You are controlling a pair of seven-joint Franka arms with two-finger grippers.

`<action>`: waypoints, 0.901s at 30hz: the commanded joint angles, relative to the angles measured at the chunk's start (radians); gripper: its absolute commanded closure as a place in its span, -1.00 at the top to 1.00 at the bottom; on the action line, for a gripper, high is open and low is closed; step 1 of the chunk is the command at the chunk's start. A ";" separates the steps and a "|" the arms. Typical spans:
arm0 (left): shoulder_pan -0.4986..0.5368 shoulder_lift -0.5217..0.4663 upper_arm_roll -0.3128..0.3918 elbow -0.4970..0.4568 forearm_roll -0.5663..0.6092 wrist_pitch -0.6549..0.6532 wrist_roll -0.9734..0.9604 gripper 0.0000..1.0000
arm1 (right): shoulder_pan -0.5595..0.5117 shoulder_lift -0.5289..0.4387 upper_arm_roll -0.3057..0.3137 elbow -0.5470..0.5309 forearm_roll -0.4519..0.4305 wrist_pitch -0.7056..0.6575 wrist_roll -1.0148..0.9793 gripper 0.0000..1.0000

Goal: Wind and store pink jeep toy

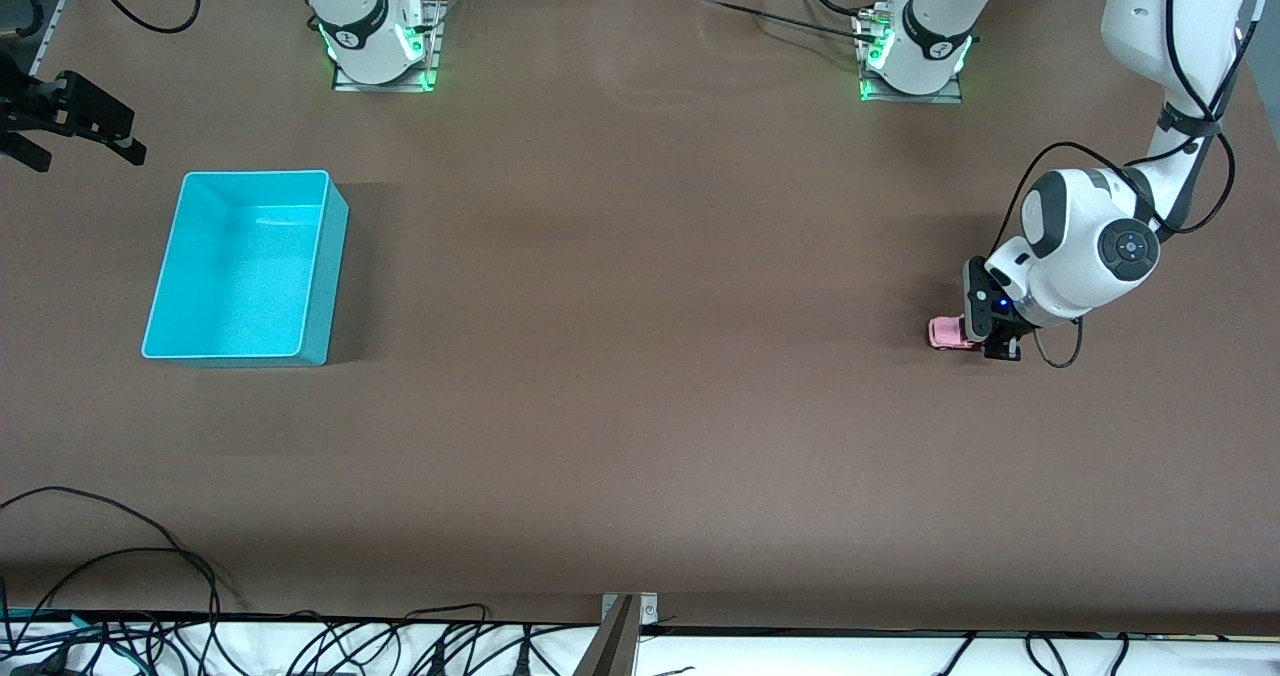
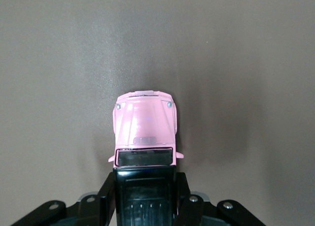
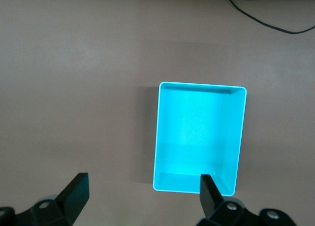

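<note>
The left gripper (image 1: 1000, 341) is down at the table (image 1: 640, 356) near the left arm's end, its fingers (image 2: 109, 196) clamped on the black-roofed rear half of the jeep (image 1: 948, 333). The jeep sits on its wheels on the tabletop; its pink hood sticks out from between the fingers, so its long axis runs straight away from the gripper, nose pointing toward the right arm's end of the table. No writing can be read on the toy; a small grey plate on the hood is too blurred to make out. Bare brown tabletop surrounds the gripper and the jeep, with nothing in their way. Well apart from them, toward the right arm's end, the turquoise bin (image 1: 240, 266) stands with its mouth up. The right gripper (image 1: 75, 121) waits in the air above that end with its fingers (image 3: 76, 191) spread wide, holding nothing.
</note>
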 commanded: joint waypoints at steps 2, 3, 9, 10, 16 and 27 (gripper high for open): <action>0.029 0.050 -0.001 0.058 0.024 -0.017 0.052 -0.73 | 0.000 0.001 0.003 0.013 -0.007 -0.015 -0.007 1.00; 0.040 0.056 -0.001 0.068 0.024 -0.017 0.067 -0.73 | 0.002 0.001 0.003 0.013 -0.007 -0.015 -0.007 1.00; 0.089 0.073 -0.001 0.088 0.024 -0.019 0.112 -0.73 | 0.002 0.001 0.003 0.013 -0.007 -0.015 -0.009 1.00; 0.095 0.074 -0.001 0.088 0.024 -0.019 0.113 -0.73 | 0.002 0.001 0.003 0.013 -0.007 -0.015 -0.007 1.00; 0.158 0.102 0.001 0.112 0.025 -0.019 0.119 -0.72 | -0.001 0.001 -0.007 0.013 -0.007 -0.015 -0.010 1.00; 0.249 0.159 0.001 0.189 0.024 -0.019 0.264 -0.70 | -0.001 0.001 -0.005 0.013 -0.007 -0.015 -0.009 1.00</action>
